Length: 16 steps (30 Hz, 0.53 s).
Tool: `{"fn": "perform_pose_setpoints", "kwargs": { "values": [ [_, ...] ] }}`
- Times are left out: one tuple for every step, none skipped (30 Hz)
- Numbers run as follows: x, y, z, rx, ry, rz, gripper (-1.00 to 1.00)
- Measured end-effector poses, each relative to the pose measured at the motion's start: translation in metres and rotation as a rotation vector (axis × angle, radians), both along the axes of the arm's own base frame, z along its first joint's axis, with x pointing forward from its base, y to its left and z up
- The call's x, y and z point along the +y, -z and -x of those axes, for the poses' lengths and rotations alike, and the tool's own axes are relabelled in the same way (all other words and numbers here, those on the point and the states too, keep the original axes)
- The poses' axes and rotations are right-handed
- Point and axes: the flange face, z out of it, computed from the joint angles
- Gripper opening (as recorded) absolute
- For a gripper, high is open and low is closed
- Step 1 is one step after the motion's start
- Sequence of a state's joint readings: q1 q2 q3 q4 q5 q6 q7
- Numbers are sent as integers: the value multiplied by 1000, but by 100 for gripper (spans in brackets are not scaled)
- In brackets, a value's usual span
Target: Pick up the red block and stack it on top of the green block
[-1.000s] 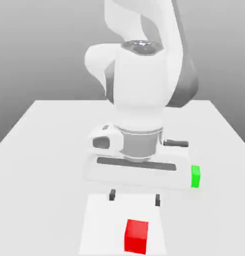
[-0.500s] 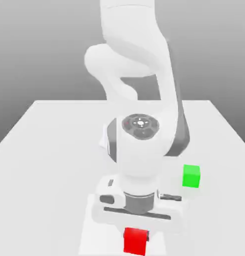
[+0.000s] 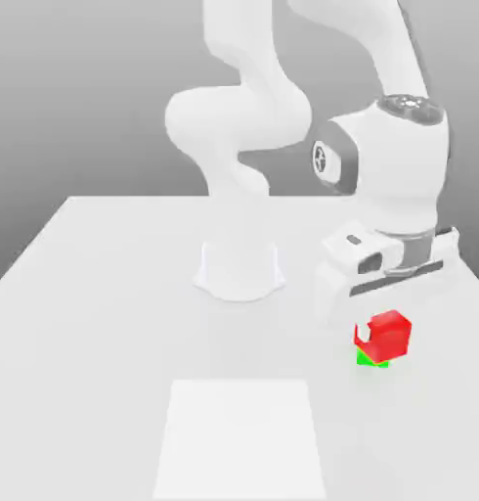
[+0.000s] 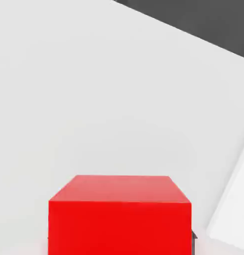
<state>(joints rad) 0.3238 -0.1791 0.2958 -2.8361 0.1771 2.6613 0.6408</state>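
Observation:
The red block (image 3: pixel 384 335) hangs tilted just under the hand at the exterior view's right, and my gripper (image 3: pixel 382 325) is shut on it. A sliver of the green block (image 3: pixel 371 360) shows directly beneath the red one; whether the two touch I cannot tell. Most of the green block is hidden behind the red one. In the hand view the red block (image 4: pixel 120 214) sits close up between the fingers, over the pale table.
The white table (image 3: pixel 107 294) carries a lighter square patch (image 3: pixel 241 435) near its front edge. The arm's round base (image 3: pixel 239 270) stands at the middle back. The table's right edge runs well clear of the blocks.
The gripper came down and shut on the red block at the front patch. It then lifted the block and carried it to the exterior view's right, over the green block.

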Motion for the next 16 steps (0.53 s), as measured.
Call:
{"fn": "perform_pose_setpoints", "kwargs": {
  "values": [
    [5,0,16,-3,-64,3,-100],
    [10,-1,32,-6,-128,8,-100],
    [13,0,47,-10,-190,13,-100],
    [15,1,61,-14,-248,18,-100],
    [16,5,67,-17,-276,23,-100],
    [16,10,70,-19,-289,27,-100],
    [16,16,70,-21,-296,31,-100],
    [16,23,71,-22,-299,33,-100],
    [16,30,71,-23,-300,34,-100],
    [16,37,71,-24,-301,35,-100],
    [16,45,71,-24,-302,34,-100],
    [16,52,72,-23,-303,33,-100],
    [16,60,73,-21,-303,30,-100],
    [15,65,73,-20,-301,27,100],
    [16,65,74,-20,-304,27,100],
    [16,65,74,-20,-304,27,100]
  ]
}}
